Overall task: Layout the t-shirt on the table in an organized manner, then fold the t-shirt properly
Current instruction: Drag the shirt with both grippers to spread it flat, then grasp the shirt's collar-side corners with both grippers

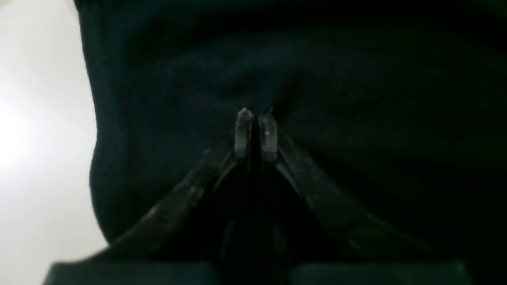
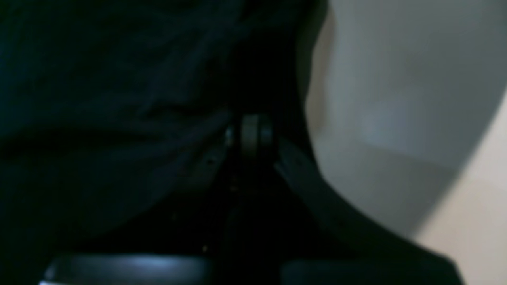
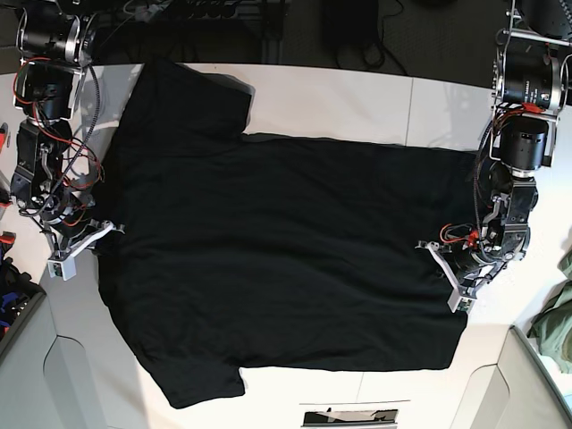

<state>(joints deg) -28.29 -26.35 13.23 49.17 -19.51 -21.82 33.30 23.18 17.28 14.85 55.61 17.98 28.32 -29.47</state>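
The black t-shirt [image 3: 277, 259] lies spread flat over the white table [image 3: 357, 103], one sleeve at the far left, the other at the near left. In the base view my left gripper [image 3: 431, 248] sits at the shirt's right edge. The left wrist view shows that gripper [image 1: 255, 118] shut, with black cloth [image 1: 317, 79] pinched between the tips. My right gripper [image 3: 107, 231] is at the shirt's left edge. In the right wrist view it [image 2: 253, 134] is shut, and folds of the t-shirt [image 2: 119, 99] run into its tips. No print or tag shows.
An olive-green garment [image 3: 559, 326] lies at the right edge. Grey bins stand at the near left [image 3: 27, 375] and near right [image 3: 527, 384] corners. A thin seam [image 3: 409, 107] crosses the table. Cables and dark gear sit behind the far edge.
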